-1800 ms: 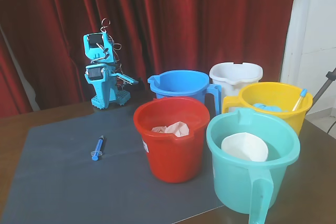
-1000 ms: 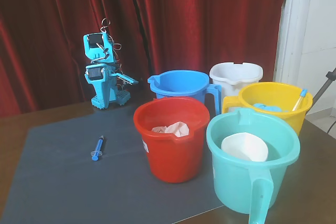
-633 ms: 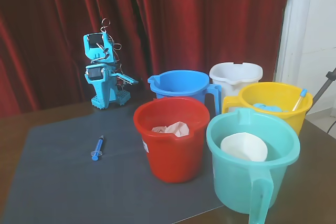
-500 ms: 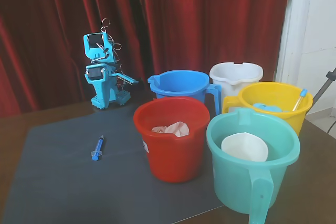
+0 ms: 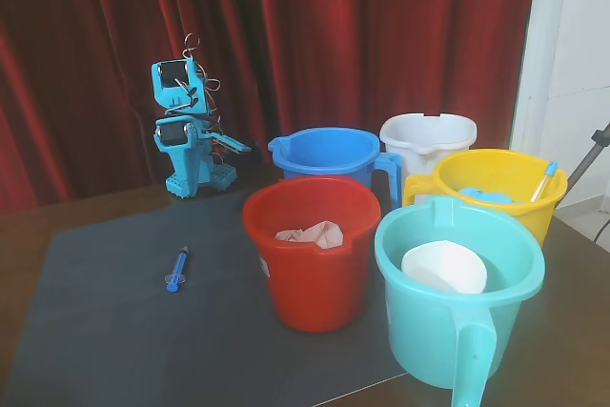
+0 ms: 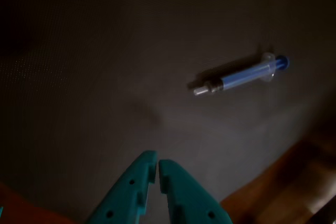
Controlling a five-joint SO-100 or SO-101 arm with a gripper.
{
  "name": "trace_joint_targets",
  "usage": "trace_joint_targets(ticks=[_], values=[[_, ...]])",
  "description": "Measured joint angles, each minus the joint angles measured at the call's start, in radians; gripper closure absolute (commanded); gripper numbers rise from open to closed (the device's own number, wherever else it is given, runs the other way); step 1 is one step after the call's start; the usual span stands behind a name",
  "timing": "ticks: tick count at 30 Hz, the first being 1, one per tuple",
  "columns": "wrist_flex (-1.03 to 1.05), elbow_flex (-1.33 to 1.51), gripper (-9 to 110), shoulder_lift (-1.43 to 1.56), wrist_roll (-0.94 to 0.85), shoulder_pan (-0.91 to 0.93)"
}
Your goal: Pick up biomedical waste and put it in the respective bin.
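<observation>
The biomedical waste, a small syringe [image 5: 177, 269] with a blue barrel and blue plunger, lies flat on the grey mat [image 5: 114, 331], left of the red bucket [image 5: 315, 288]. The wrist view shows the syringe [image 6: 240, 75] lying up and to the right of my gripper [image 6: 157, 162]. The teal fingers are shut and hold nothing. In the fixed view the teal arm [image 5: 186, 131] stands folded at the back left, well behind the syringe.
Five buckets cluster at the right: red with crumpled pink material, blue [image 5: 315, 172], white [image 5: 419, 154], yellow [image 5: 529, 216] holding a pale syringe [image 5: 544, 178], teal [image 5: 429, 340] holding a white cup. Brown table [image 6: 294, 182] borders the mat. Red curtain hangs behind.
</observation>
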Motion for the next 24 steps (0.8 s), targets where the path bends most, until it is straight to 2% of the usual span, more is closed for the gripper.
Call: trace_joint_targets(ticks=[10, 19, 24], values=[[-0.043, 0.000, 102, 0.000, -0.012, 0.003], [-0.572, 0.000, 102, -0.002, -0.009, 0.003], [-0.683, -0.034, 102, -0.014, 0.000, 0.005]])
